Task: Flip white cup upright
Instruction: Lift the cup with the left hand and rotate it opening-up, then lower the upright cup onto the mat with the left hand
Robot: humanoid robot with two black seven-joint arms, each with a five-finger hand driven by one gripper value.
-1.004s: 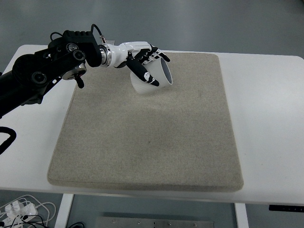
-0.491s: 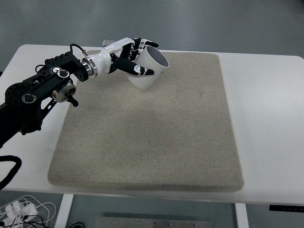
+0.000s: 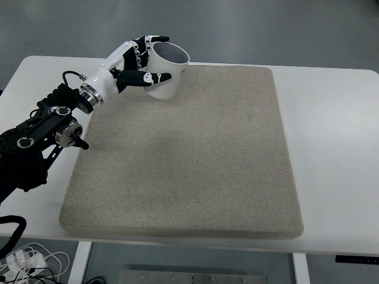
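One white cup (image 3: 163, 72) to deal with, and it's at the far left corner of the grey mat (image 3: 189, 160), mouth up and tipped a little toward the right, so we'd call its long axis nearly vertical already. Our left hand (image 3: 140, 61) is wrapped around it from the left, thumb across the near side and fingers (image 3: 155, 39) curled over the far rim, clamped on. The base isn't touching the mat, it's hanging well above it. Our guess is the next bit is squaring it up and setting it down. No right arm showing, so left's the only one close.
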